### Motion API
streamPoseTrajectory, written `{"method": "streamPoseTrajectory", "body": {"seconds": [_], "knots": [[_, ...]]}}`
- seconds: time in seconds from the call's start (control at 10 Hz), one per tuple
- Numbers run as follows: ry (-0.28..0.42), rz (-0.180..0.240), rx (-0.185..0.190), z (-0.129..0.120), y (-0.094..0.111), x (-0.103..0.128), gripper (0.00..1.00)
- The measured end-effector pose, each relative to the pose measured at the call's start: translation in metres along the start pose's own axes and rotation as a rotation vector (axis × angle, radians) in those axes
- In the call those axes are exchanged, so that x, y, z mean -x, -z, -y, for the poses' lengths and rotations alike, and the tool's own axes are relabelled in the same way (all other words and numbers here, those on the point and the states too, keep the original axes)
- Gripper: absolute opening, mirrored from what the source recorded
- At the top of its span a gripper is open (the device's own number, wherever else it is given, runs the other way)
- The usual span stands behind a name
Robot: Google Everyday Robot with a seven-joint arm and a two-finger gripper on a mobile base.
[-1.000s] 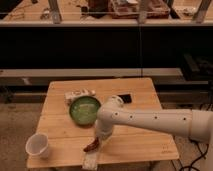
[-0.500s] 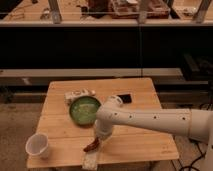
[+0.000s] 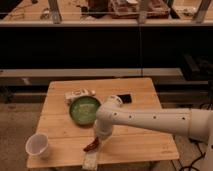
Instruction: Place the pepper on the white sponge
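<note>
While the gripper (image 3: 96, 143) hangs low over the table's (image 3: 60, 125) front edge, its grasp cannot be told | pepper (image 3: 90, 147) just above white sponge (image 3: 90, 161), contact unclear | risk: sponge sits at the edge; an off-centre drop may roll the pepper off.

From my remote station I counted one gripper (image 3: 98, 142) above one pepper (image 3: 91, 146), one white sponge (image 3: 90, 160), one green bowl (image 3: 84, 109), one white cup (image 3: 38, 145), one white packet (image 3: 79, 94), one black rectangle (image 3: 125, 99), one wooden table (image 3: 140, 142).
</note>
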Motion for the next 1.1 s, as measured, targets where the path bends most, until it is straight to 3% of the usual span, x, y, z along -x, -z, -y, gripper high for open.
{"method": "streamPoseTrajectory", "body": {"seconds": [0.5,1.1], "knots": [[0.113,0.022,-0.016,-0.006,0.009,0.011,0.08],[0.212,0.064,-0.028,-0.023,-0.002,0.023,0.1]]}}
